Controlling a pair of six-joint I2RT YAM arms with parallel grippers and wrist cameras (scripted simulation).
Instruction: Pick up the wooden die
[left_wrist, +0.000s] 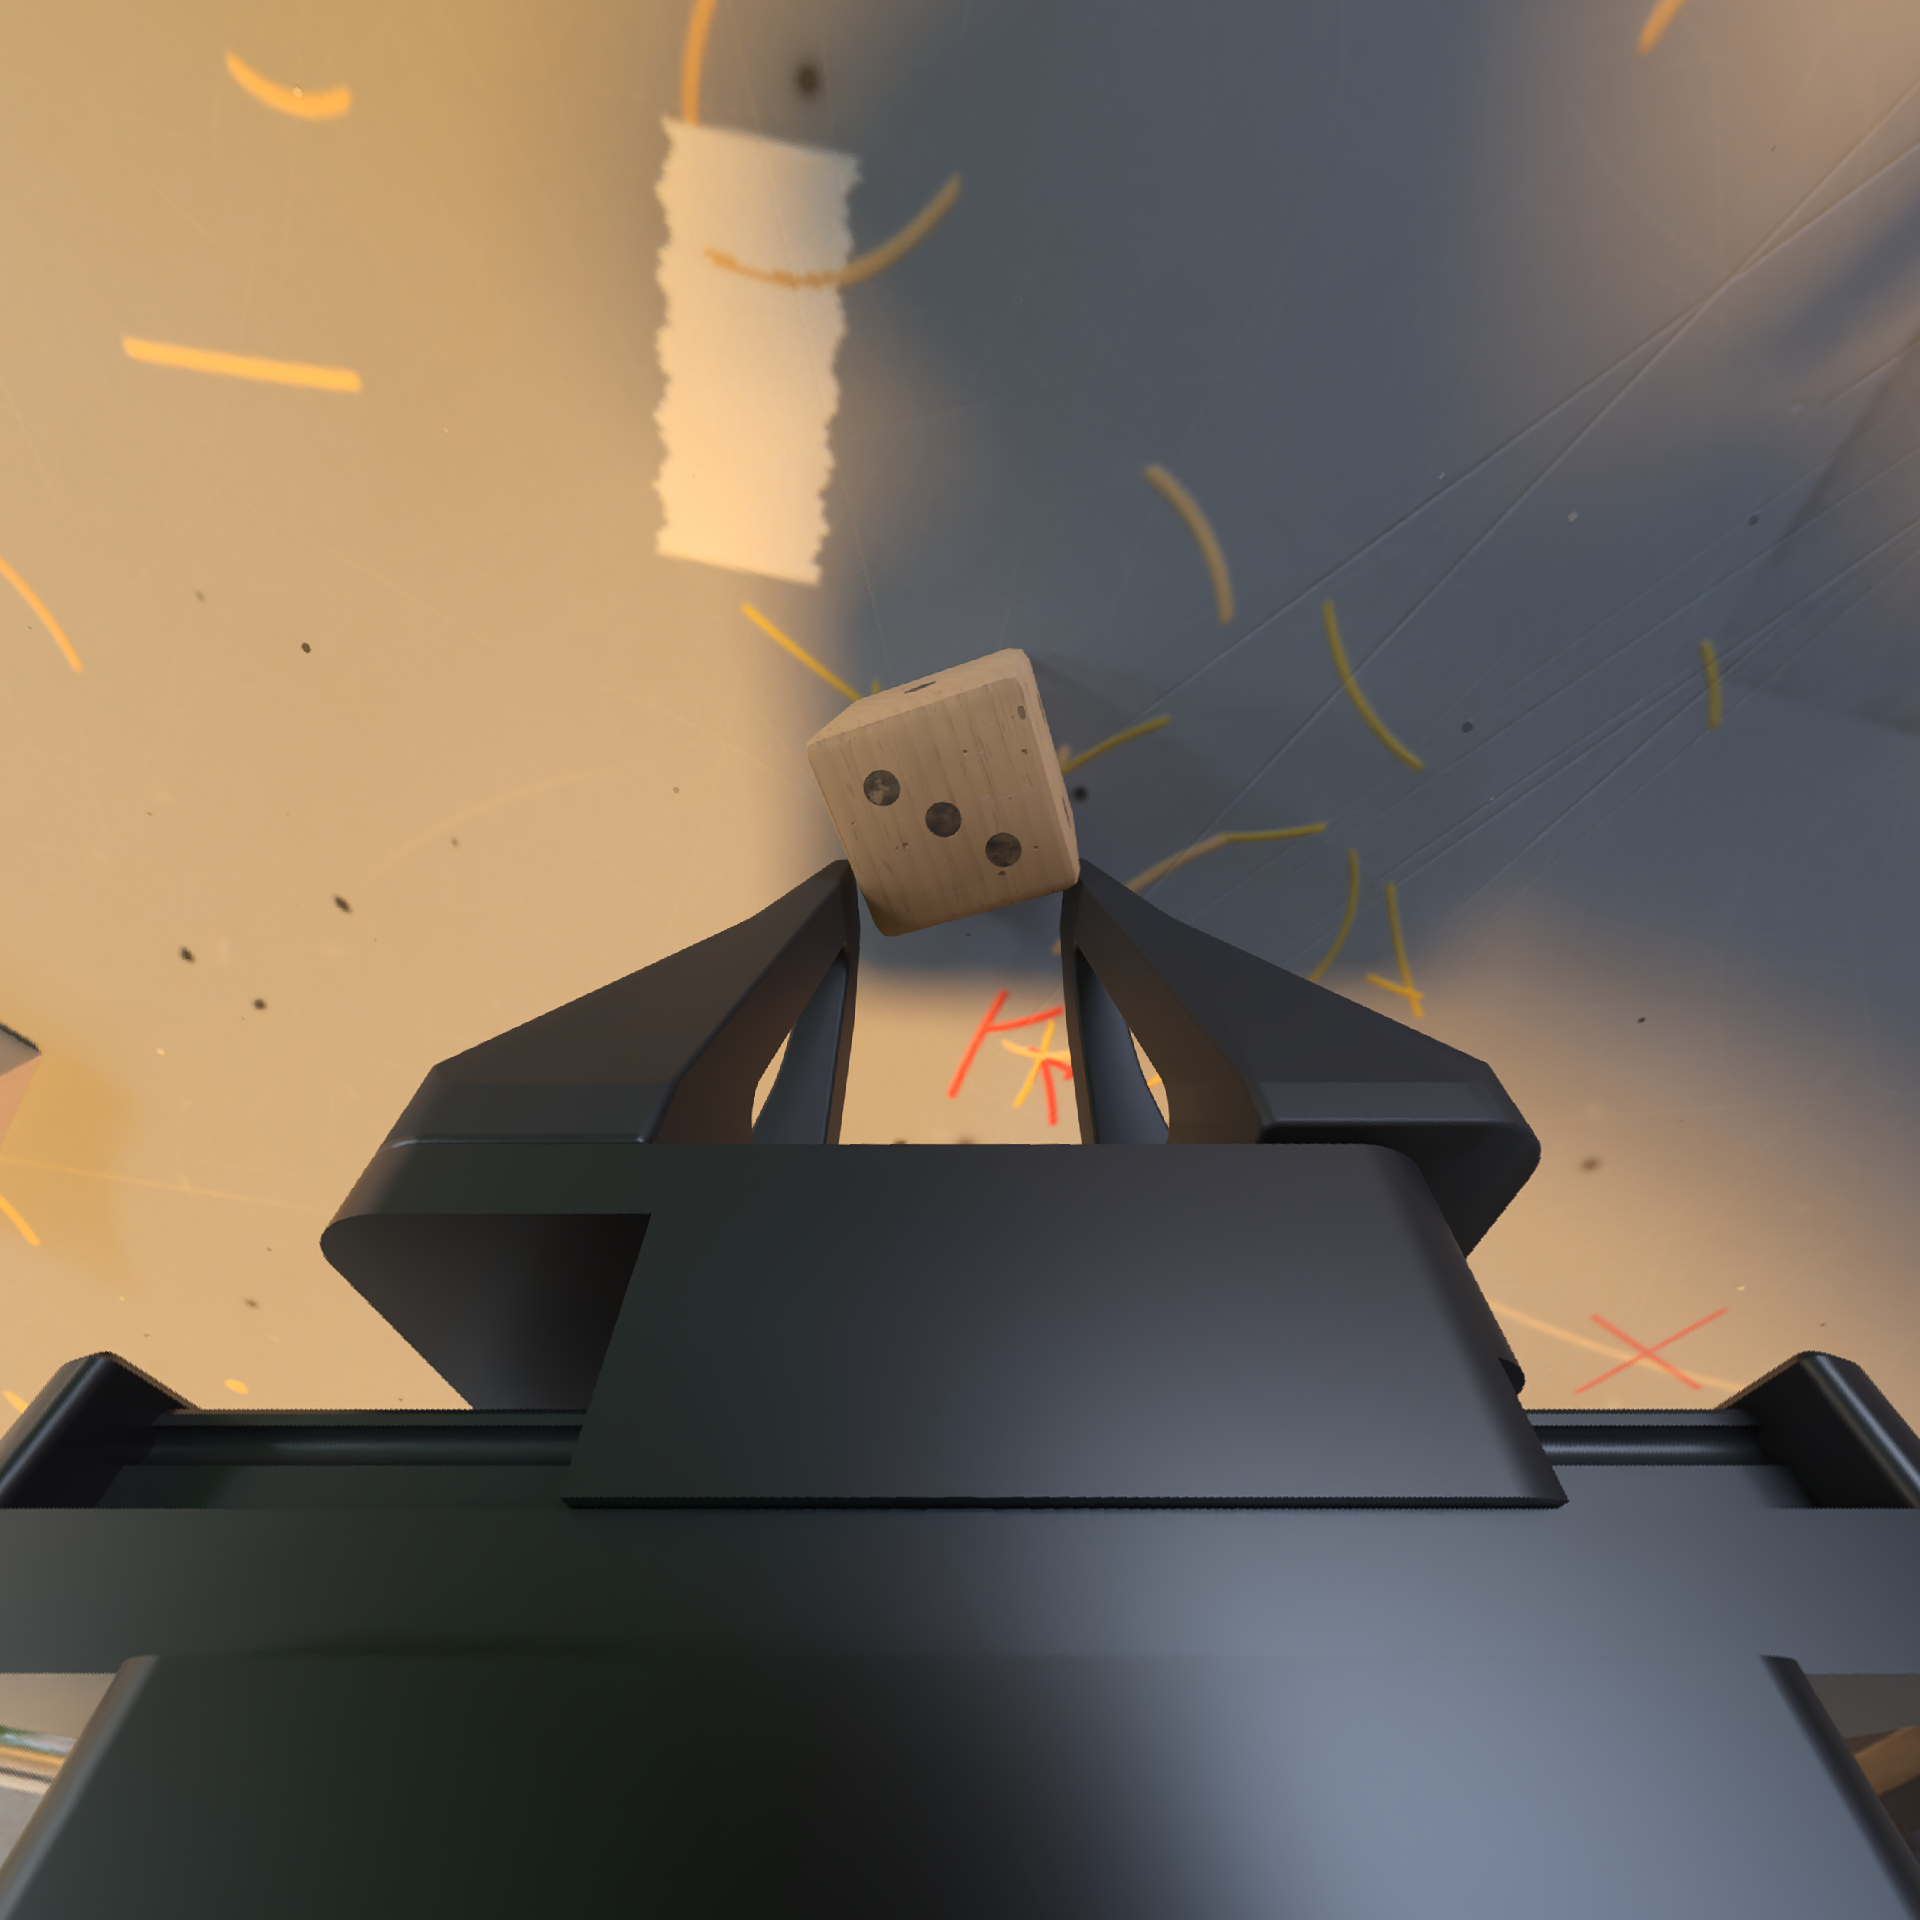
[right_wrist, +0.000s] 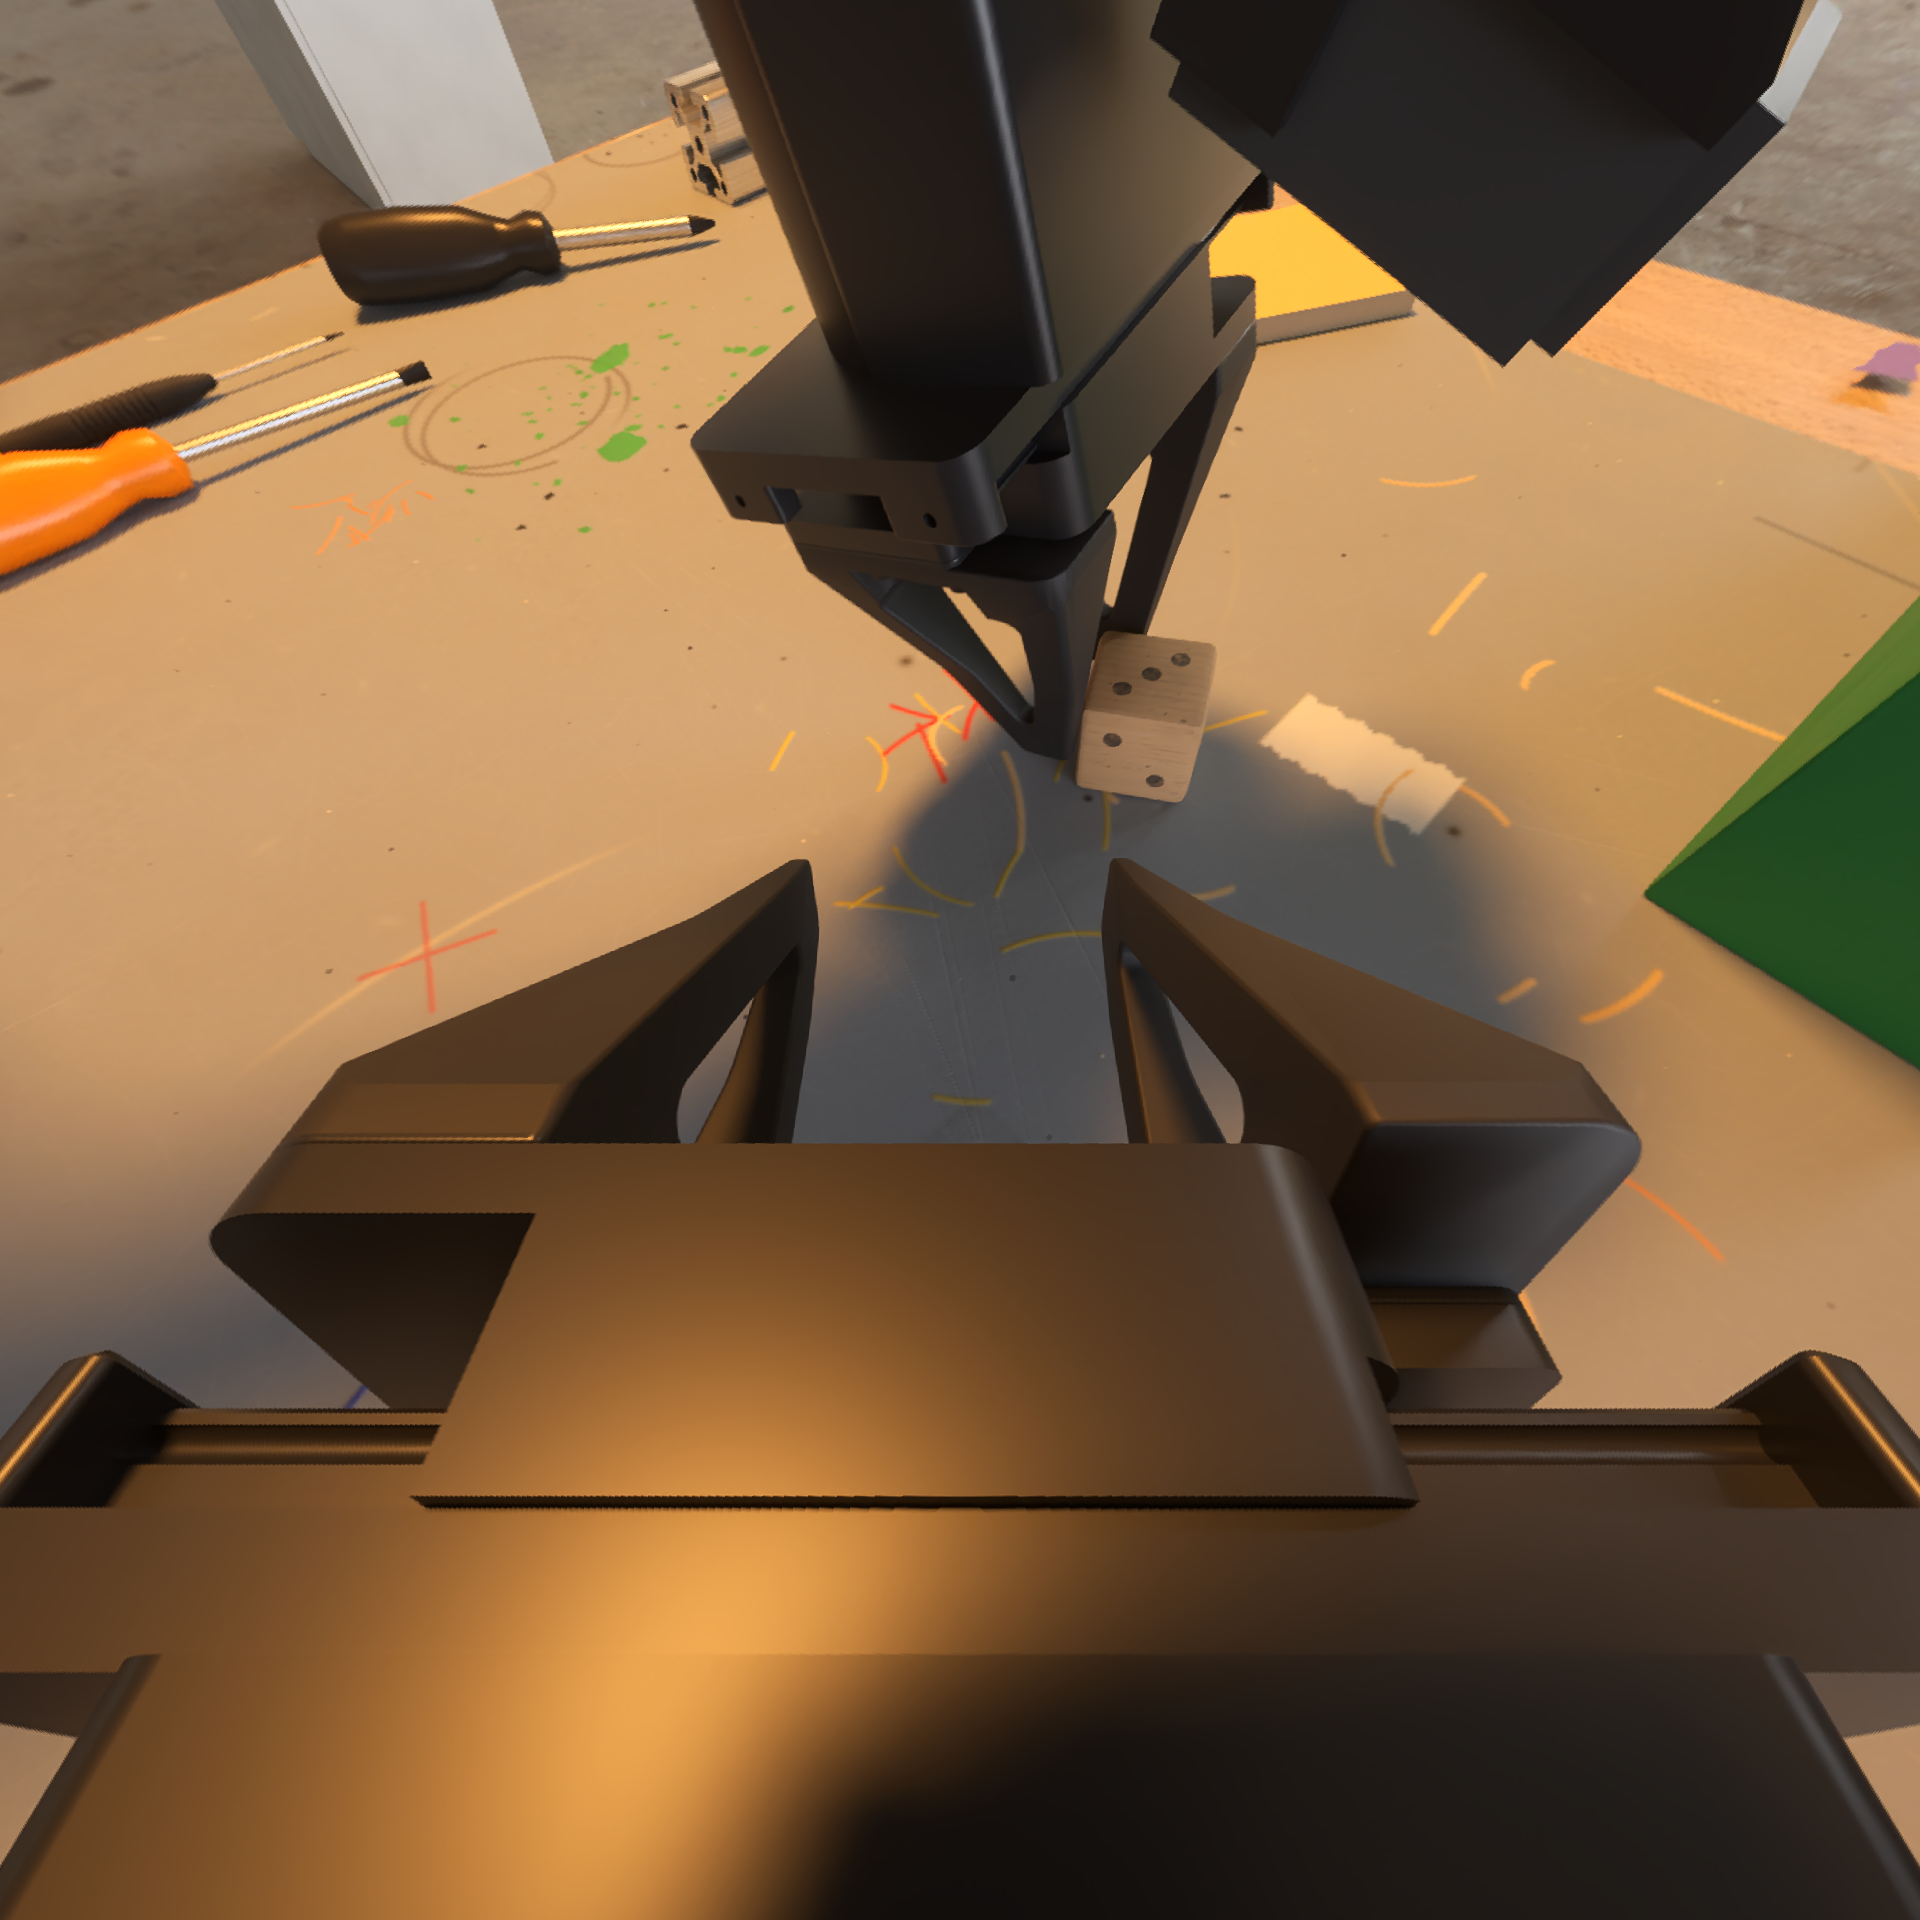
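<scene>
Bench (right_wrist: 644, 727) comes first, because it is the biggest thing: a brown top with scratches, paint marks and a torn strip of pale tape (right_wrist: 1361, 764). At its right edge sits a big green block (right_wrist: 1829, 862). Far back lie a black-handled screwdriver (right_wrist: 447, 249) and an orange-handled screwdriver (right_wrist: 94, 499), well apart from the work.

Next is the left end effector (left_wrist: 966, 894), reaching down from above. Its two fingers have the wooden die (left_wrist: 945, 795) pinched between their tips. The die looks tilted, and only its lower corner part sits between the fingers. In the right wrist view the die (right_wrist: 1143, 717) seems to be at the bench or just above it; I cannot tell if it touches.

The right end effector (right_wrist: 961, 883) is empty, with its fingers spread apart. It points at the die from near by.

What could go wrong? The hold is small and near the tips, so the die could slip out or spin when it goes up. A fast lift could shake it loose. If it drops, it may roll away, because dice roll. The right arm is close, so it could bump the left one
</scene>
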